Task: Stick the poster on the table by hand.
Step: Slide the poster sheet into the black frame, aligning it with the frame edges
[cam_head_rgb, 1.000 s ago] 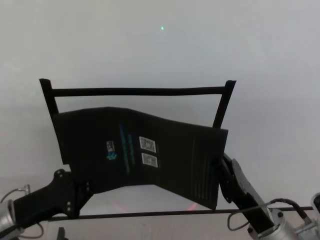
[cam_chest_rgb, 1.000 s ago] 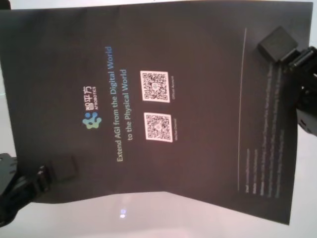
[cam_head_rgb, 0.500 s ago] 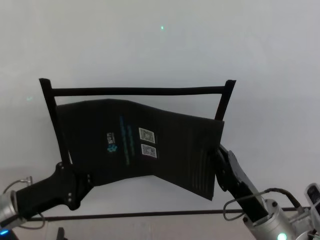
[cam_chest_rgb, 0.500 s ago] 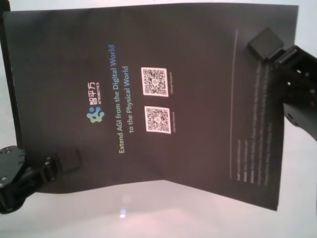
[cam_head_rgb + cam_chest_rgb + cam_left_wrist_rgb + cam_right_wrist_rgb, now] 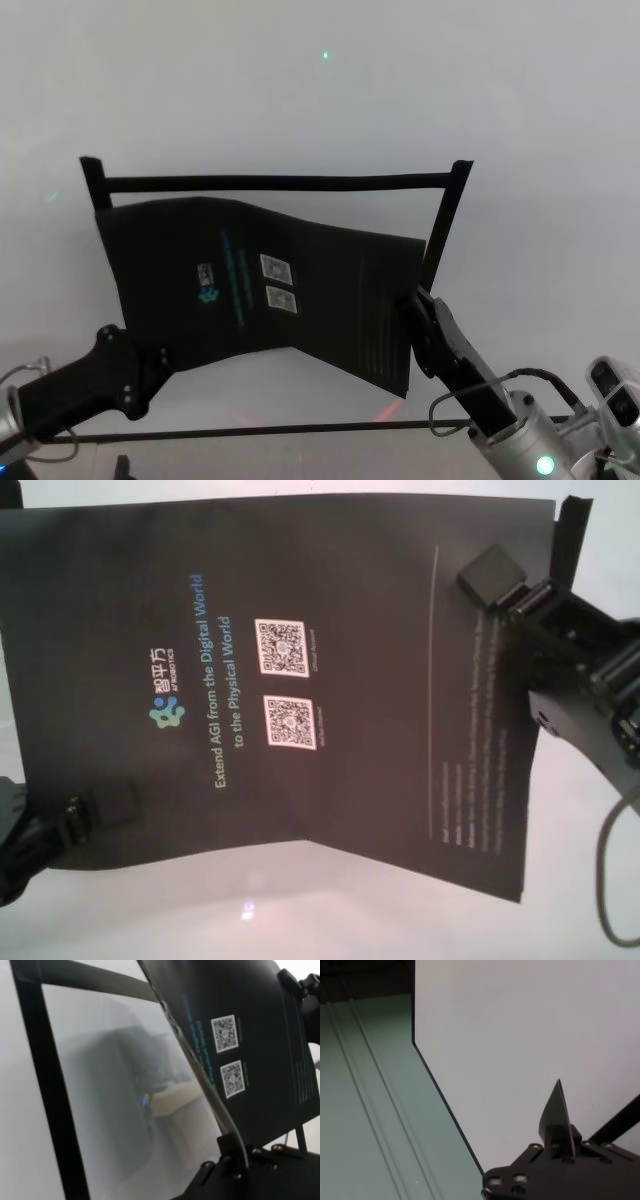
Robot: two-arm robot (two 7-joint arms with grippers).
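White bench (image 5: 330,100), black tape frame (image 5: 275,183). Poster (image 5: 260,295) held above it, sagging, both grippers clamped: left gripper (image 5: 160,360) near corner, right gripper (image 5: 415,320) opposite edge. Step: positioning. Next, likely: lower flat inside frame, press down.

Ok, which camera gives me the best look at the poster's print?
The chest view: the poster fills it face-on, so QR codes, logo and text read clearly. The head view shows the whole sheet but the print is tiny. The left wrist view sees it at a slant; the right wrist view shows only an edge.
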